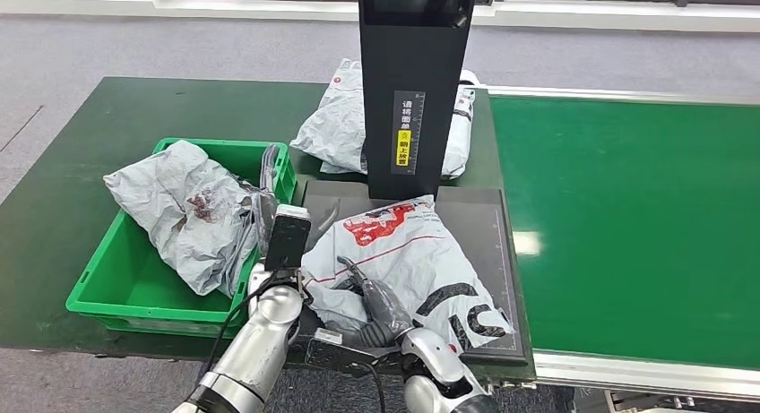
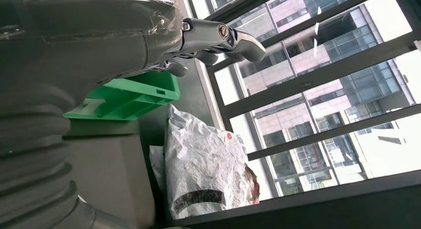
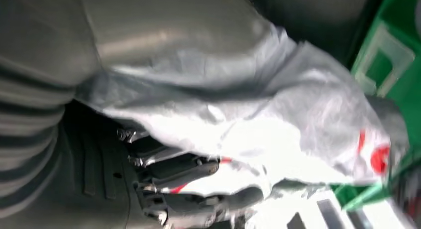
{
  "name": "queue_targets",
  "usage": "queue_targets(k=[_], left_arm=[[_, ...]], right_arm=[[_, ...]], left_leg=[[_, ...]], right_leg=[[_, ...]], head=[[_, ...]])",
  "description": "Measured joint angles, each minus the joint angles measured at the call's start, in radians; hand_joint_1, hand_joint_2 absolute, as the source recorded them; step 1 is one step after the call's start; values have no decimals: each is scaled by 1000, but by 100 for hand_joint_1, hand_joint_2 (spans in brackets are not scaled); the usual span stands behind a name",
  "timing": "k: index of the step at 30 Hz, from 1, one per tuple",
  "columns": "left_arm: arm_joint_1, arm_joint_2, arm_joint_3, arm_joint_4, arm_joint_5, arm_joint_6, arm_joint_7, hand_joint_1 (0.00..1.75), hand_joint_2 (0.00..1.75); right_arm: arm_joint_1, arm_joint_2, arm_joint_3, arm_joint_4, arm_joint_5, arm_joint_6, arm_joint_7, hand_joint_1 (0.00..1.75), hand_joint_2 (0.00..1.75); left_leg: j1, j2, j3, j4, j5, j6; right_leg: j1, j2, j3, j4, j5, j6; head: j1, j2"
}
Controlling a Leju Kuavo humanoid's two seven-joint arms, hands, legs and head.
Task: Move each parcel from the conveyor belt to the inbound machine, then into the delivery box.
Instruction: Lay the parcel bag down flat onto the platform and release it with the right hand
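On the scanner plate: I see the white parcel [image 1: 408, 256] lying crumpled on the dark inbound machine [image 1: 497, 252] platform, just in front of the black upright column [image 1: 414, 81].
Edges: the parcel spills over the plate's near-left edge toward the delivery box [image 1: 121, 283]; its far end touches the foot of the column.
Open room: the conveyor belt [image 1: 636, 225] stretches bare green to the right of the plate; the dark green table [image 1: 81, 144] lies beyond and left of the box.
Parcel look: wrinkled white plastic with red print near the column and bold black lettering near the front edge.
Right hand: my right hand [image 1: 376, 305] lies on the parcel's near side; in the right wrist view its fingers [image 3: 178, 172] lie open against the plastic, not clamped on the parcel.
Left hand: my left hand [image 1: 285, 252] is raised between the box's right wall and the parcel; in the left wrist view its fingers [image 2: 233, 38] reach out with nothing between them, slightly apart.
In the box: a grey crumpled parcel [image 1: 184, 211] with a dark reddish patch fills the middle and leans over the left wall.
Behind the column: another white parcel [image 1: 336, 126] rests on the table, partly hidden by the column.
In the way: the column stands directly over the plate's far side; the box's right wall sits just beside the plate.
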Motion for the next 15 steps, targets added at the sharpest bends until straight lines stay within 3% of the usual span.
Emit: queue_targets(k=[5,12,15], left_arm=[[30,12,0,-7,-41,8,21,0,175],[48,22,0,-8,-52,8,25,0,175],[49,23,0,-7,-64,0,38,0,175]], right_arm=[[32,3,-54,-54,-23,-126,-50,0,175],[58,5,-111,-126,-28,-143,-56,0,175],[74,9,-129,-151,-71,-208,-117,0,175]], left_leg=[[0,0,0,0,0,0],[0,0,0,0,0,0],[0,0,0,0,0,0]], right_leg=[[0,0,0,0,0,0],[0,0,0,0,0,0],[0,0,-1,0,0,0]], head=[[0,0],[0,0],[0,0]])
